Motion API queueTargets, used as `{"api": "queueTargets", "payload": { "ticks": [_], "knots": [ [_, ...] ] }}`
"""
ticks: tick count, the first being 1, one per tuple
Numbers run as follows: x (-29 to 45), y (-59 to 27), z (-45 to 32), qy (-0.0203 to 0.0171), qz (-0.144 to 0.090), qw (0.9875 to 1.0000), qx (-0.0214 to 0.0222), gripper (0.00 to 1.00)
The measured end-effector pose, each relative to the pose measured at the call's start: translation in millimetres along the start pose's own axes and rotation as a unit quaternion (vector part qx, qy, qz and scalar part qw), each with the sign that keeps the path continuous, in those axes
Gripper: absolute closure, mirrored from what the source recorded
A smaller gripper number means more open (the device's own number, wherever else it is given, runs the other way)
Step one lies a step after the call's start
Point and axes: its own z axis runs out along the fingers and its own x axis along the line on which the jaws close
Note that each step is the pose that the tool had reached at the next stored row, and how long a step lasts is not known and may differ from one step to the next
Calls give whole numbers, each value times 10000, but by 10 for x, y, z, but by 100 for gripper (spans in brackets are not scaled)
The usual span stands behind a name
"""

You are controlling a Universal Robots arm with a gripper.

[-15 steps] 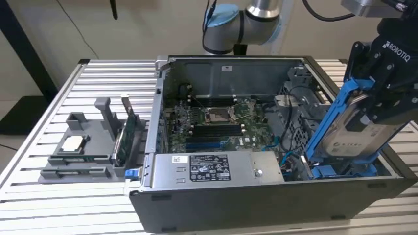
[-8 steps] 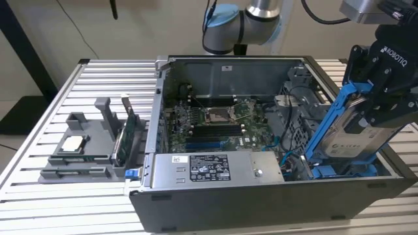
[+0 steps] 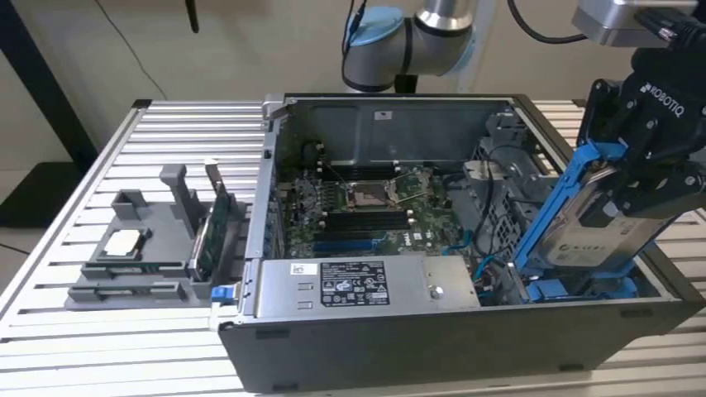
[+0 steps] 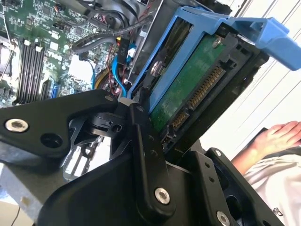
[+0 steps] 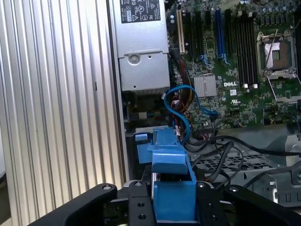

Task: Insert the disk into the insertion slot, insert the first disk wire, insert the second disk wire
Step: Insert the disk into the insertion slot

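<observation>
The work is at its first step, and by my judgement none of the three is finished. The claw (image 3: 616,197) is clamped on the disk (image 3: 583,241), the fingers pinching the upper end of its blue carrier frame. The disk stands steeply tilted over the open computer case (image 3: 441,347), at the case's corner toward the exterior view's right. Its lower end dips just inside the case wall, and its upper end is well above the rim. It is not seated in the insertion slot (image 5: 223,162), the bay of the perforated grey cage inside that same corner. How close the lower end is to the slot's mouth I cannot tell. In the second wrist view the disk's green underside and its row of connector pins (image 4: 203,89) are bare, so neither disk wire is plugged in. Counting: there is one disk in the claw, and one other blue-fronted drive unit (image 3: 584,289) lies low in the case beside the disk's lower end. One power supply (image 3: 364,285) sits along the case's near wall, and one motherboard (image 3: 364,198) lies in the case's middle. At least two blue cables (image 5: 181,110) loop inside the case near the cage. One grey parts holder (image 3: 138,248) stands on the slatted desk (image 3: 66,331) outside the case, toward the exterior view's left. One person's hand (image 4: 282,134) rests beyond the case in the second wrist view.
</observation>
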Motion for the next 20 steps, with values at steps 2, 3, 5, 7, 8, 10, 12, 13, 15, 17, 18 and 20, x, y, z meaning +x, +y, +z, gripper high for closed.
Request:
{"api": "queueTargets", "payload": {
  "ticks": [2, 3, 5, 7, 8, 10, 12, 13, 15, 17, 18, 20],
  "knots": [
    [0, -1, 11, -21, -1, 10000, -2, 67],
    [-1, -4, 16, -34, -1, 10000, -4, 67],
    [-3, -21, 24, -55, -3, 10000, -7, 67],
    [-5, -42, 35, -61, -3, 10000, -9, 67],
    [-6, -49, 40, -60, -3, 10000, -10, 67],
    [-7, -68, 57, -60, -6, 10000, -12, 67],
    [-8, -81, 78, -59, -9, 10000, -13, 67],
    [-9, -89, 88, -60, -10, 10000, -14, 67],
    [-10, -104, 108, -60, -13, 10000, -15, 67],
    [-10, -105, 138, -59, -12, 10000, -17, 67],
    [-9, -106, 155, -60, -12, 10000, -16, 67],
    [-10, -108, 182, -59, -13, 10000, -18, 67]
  ]
}}
